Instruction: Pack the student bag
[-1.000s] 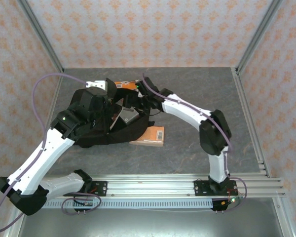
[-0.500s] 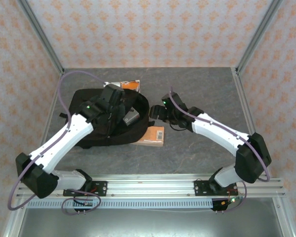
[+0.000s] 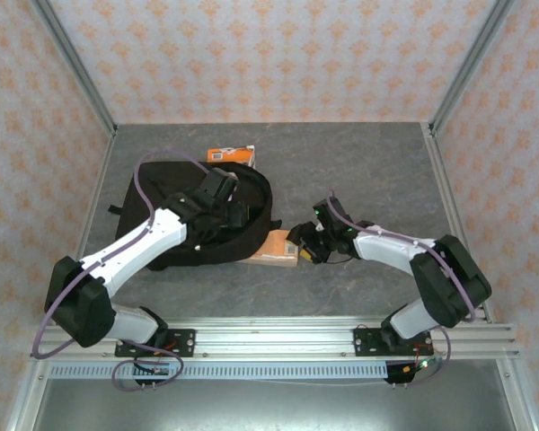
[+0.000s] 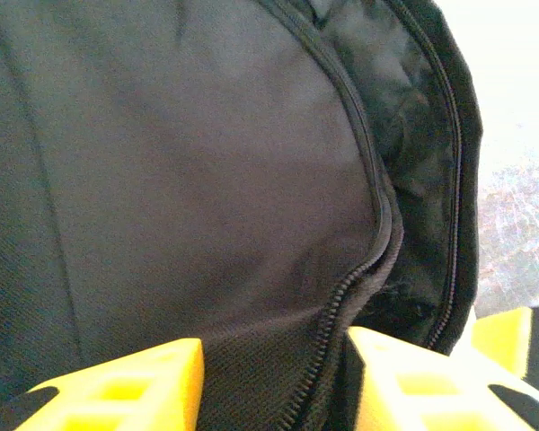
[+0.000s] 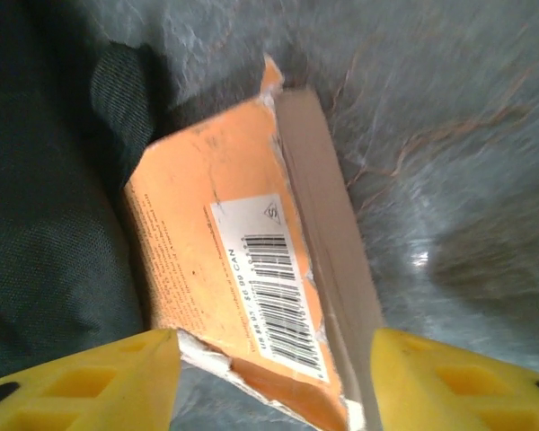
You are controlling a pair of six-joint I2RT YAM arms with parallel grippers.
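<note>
Table (image 3: 368, 171): grey, stone-patterned top, walled on three sides.

Bag (image 3: 166, 189): black, lying flat on the left half of the table with its rounded top to the right. The main zip (image 4: 359, 180) is undone along the curve, so the flap edge gapes.

Left arm (image 3: 135, 251): reaches forward from its base and lies over the bag. Right arm (image 3: 386, 247): folded low, with the forearm pointing left towards the bag's right edge.

Near book (image 3: 274, 247): orange, flat on the table, its left end tucked against or under the bag's lower right edge. The cover is torn at the corners, and a white barcode label (image 5: 274, 287) faces up. Far book (image 3: 231, 153): orange and white, lying just behind the bag.

Left gripper (image 4: 276, 350): jaws apart, poised over the bag's fabric, with the open zip line running down between the fingers.

Right gripper (image 5: 274, 346): jaws apart, straddling the near book across its width. The wrist view is fairly sharp, but contact with the book's edges cannot be confirmed.
</note>
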